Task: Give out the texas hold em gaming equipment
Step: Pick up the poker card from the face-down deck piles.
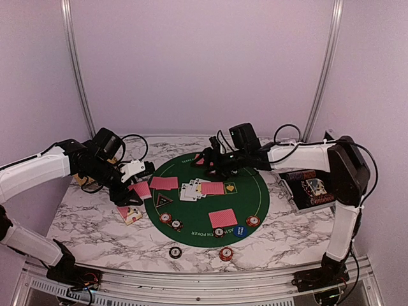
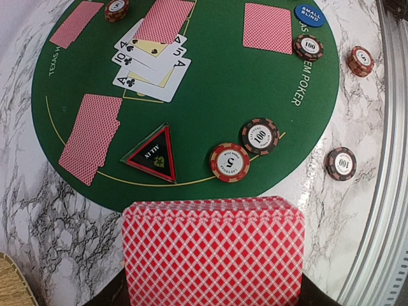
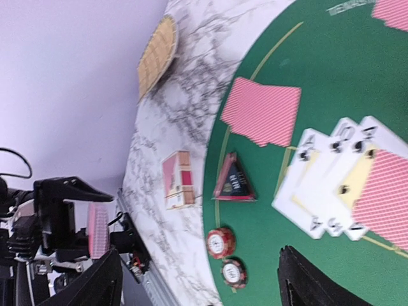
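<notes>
Soft, even, pink-tinted light; one wrist view blurred.
The scene is lit diffusely from above, and only faint shadows are cast on the marble table (image 1: 95,223). Slight glare is seen along the metal rail (image 2: 389,191). The right wrist view is blurred throughout, the face-up cards (image 3: 331,185) being softened, while the deck of cards (image 2: 213,255) in the left wrist view is rendered sharply.

Lab booth: blank walls (image 1: 191,64), metal posts (image 1: 75,64)

Pale lilac walls (image 1: 204,64) surround a white marble table (image 1: 89,226).
</notes>
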Robot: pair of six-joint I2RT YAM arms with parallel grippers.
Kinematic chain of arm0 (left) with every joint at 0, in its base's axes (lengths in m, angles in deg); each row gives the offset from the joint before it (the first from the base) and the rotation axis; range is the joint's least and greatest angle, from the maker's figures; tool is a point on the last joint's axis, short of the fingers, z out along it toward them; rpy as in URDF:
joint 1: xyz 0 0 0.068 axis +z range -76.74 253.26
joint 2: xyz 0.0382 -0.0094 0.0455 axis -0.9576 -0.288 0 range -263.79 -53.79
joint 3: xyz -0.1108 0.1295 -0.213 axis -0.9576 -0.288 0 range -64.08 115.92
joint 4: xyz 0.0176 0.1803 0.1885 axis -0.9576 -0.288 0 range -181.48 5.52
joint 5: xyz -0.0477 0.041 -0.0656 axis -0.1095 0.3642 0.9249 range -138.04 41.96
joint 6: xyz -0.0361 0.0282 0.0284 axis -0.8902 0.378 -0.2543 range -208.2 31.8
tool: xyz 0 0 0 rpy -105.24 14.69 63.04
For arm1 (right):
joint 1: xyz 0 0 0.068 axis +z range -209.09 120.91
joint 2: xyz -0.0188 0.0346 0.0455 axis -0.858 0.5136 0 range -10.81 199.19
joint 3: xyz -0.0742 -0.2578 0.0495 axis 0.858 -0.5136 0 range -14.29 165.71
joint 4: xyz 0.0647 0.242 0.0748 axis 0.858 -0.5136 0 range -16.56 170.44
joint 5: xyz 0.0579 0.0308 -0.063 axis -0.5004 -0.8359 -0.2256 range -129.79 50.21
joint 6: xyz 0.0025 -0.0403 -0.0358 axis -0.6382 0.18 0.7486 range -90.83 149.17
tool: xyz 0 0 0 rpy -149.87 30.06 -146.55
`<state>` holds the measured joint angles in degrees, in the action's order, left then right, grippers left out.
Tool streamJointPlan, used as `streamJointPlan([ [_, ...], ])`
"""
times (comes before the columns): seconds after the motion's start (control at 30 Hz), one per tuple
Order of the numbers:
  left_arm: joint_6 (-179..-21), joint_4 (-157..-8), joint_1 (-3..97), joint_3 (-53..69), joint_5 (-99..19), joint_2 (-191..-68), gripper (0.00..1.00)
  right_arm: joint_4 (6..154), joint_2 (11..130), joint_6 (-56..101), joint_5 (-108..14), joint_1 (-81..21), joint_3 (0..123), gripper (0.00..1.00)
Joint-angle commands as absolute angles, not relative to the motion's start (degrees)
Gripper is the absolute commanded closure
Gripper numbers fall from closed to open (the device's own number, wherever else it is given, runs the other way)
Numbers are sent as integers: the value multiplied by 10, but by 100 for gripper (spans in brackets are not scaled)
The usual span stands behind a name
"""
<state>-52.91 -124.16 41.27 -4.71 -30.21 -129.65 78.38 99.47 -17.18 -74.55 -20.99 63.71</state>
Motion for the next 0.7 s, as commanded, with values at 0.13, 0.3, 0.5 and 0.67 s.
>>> streamJointPlan([
  [0.13,-530,-1233,412,-39,-292,-1289,99,995,1047,-329,-834,-123,645,17],
  [0.3,-532,-1232,412,-37,-289,-1291,99,1049,1088,-368,-849,-88,666,17],
  [0.5,-532,-1230,412,-38,-290,-1289,99,1106,1130,-412,-861,-63,687,17],
  [0.67,-531,-1230,412,-39,-289,-1288,99,1137,1152,-438,-866,-52,700,17],
])
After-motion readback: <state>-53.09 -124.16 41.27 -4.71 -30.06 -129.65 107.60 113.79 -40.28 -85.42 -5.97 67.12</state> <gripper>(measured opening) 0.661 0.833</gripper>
